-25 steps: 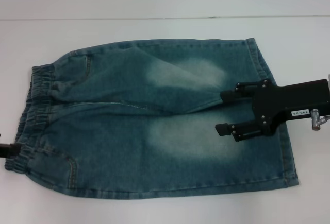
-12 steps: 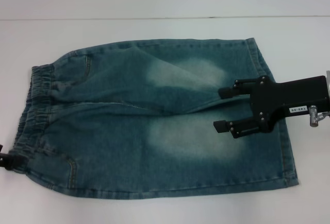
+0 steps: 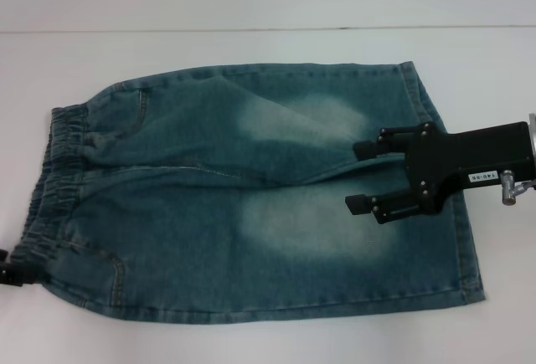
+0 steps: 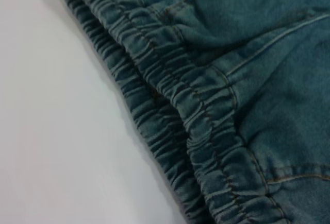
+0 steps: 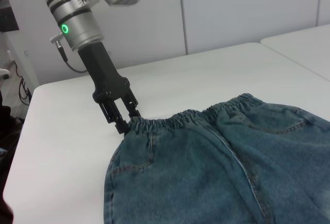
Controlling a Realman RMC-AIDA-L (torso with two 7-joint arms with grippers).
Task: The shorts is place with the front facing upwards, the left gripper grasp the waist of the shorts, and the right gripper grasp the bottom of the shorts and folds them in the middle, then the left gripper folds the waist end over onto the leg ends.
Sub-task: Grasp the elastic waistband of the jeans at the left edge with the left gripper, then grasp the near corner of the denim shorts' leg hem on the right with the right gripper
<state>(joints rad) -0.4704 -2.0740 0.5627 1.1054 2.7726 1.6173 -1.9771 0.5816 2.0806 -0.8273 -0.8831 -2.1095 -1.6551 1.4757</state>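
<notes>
From the head we look forward and down on the white tabletop [image 3: 251, 12], with the shorts [image 3: 251, 205] filling most of the frame. Our left wrist camera sits very close over the elastic waistband [image 4: 170, 95], showing only cloth and bare tabletop. Our right wrist camera looks low across the shorts from the leg end toward the waist, where the left end effector [image 5: 124, 121] stands, probably at the waistband's corner. All three views share that waistband.
</notes>
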